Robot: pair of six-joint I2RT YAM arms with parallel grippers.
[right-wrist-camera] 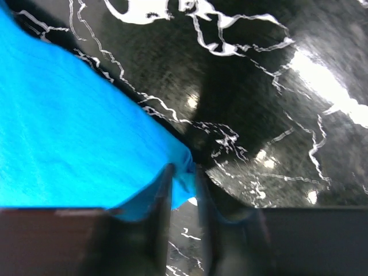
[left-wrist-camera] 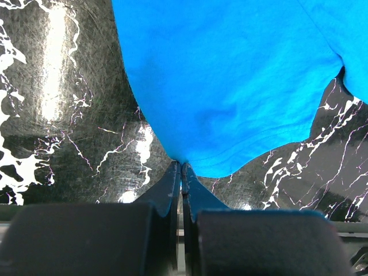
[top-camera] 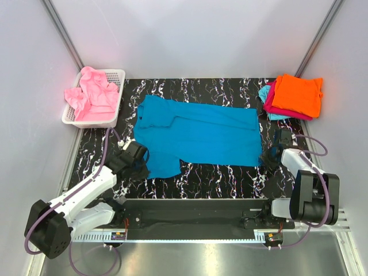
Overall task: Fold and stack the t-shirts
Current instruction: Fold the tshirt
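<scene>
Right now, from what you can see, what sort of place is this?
Probably a robot test booth for folding laundry: plain white walls box in a black marbled table, the left arm and right arm flank a partly folded teal-blue t-shirt, and a white mesh basket holds pink t-shirts.

Teal-blue t-shirt (top-camera: pixel 198 135), black white-veined marble table (top-camera: pixel 218 175)

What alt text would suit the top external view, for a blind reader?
A teal-blue t-shirt lies partly folded on a black marbled table, the left gripper at its near-left edge, the right gripper at its near-right corner. Pink shirts fill a white basket far left; an orange-topped shirt stack sits far right.
</scene>
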